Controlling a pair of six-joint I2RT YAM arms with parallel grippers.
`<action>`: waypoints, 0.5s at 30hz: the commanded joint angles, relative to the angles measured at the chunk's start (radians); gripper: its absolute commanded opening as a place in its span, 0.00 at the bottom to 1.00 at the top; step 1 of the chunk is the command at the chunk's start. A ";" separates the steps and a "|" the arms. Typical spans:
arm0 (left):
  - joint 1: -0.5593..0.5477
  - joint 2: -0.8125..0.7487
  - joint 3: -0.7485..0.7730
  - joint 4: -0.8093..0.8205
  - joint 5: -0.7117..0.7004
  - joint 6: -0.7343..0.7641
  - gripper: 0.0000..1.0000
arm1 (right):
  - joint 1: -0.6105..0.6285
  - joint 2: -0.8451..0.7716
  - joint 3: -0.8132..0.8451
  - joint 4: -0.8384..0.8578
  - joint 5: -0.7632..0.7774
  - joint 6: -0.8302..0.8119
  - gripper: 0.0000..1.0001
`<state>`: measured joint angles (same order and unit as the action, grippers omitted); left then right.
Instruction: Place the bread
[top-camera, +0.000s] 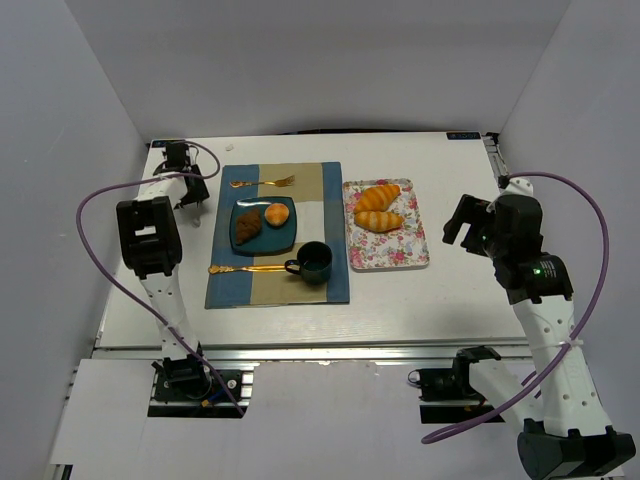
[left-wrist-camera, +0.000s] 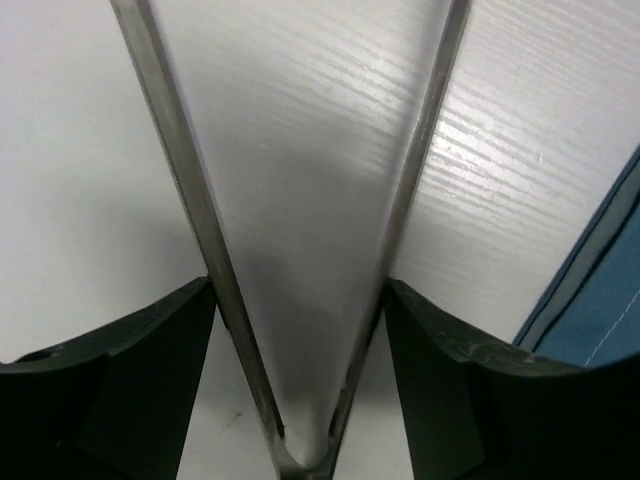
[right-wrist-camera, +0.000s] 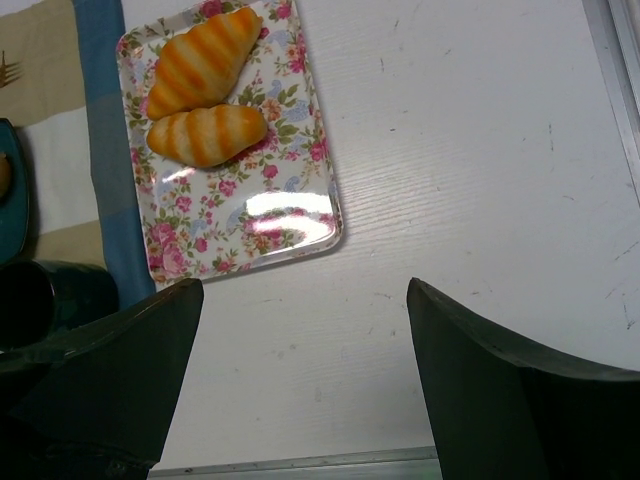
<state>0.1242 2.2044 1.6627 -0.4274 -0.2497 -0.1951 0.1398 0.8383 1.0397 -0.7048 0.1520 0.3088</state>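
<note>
Top view: a dark croissant (top-camera: 248, 226) and a round bun (top-camera: 276, 214) are seen on the blue plate (top-camera: 283, 242). The far roll (top-camera: 379, 197) and near roll (top-camera: 380, 221) are left on the floral tray (top-camera: 395, 252). The left gripper (top-camera: 186, 186) is held off the placemat (top-camera: 330, 190), probably to keep clear of the setting. Left wrist view: the tongs (left-wrist-camera: 190, 190) are clasped between the fingers (left-wrist-camera: 150, 380), their blades spread and empty over bare table. Right wrist view: the right gripper (right-wrist-camera: 305, 340) is held wide apart and empty beside the tray, probably idle.
</note>
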 joint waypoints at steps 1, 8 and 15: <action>0.012 -0.012 0.046 0.047 0.022 0.031 0.80 | 0.003 -0.008 0.017 0.005 -0.009 0.032 0.89; 0.018 -0.101 0.029 -0.031 0.021 0.002 0.98 | 0.001 -0.004 0.075 -0.059 -0.045 0.003 0.89; 0.017 -0.533 -0.170 -0.115 -0.092 -0.136 0.98 | 0.001 -0.010 0.088 -0.076 -0.078 -0.004 0.89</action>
<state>0.1356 1.9377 1.5303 -0.5129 -0.2768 -0.2440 0.1398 0.8391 1.1053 -0.7685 0.0982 0.3111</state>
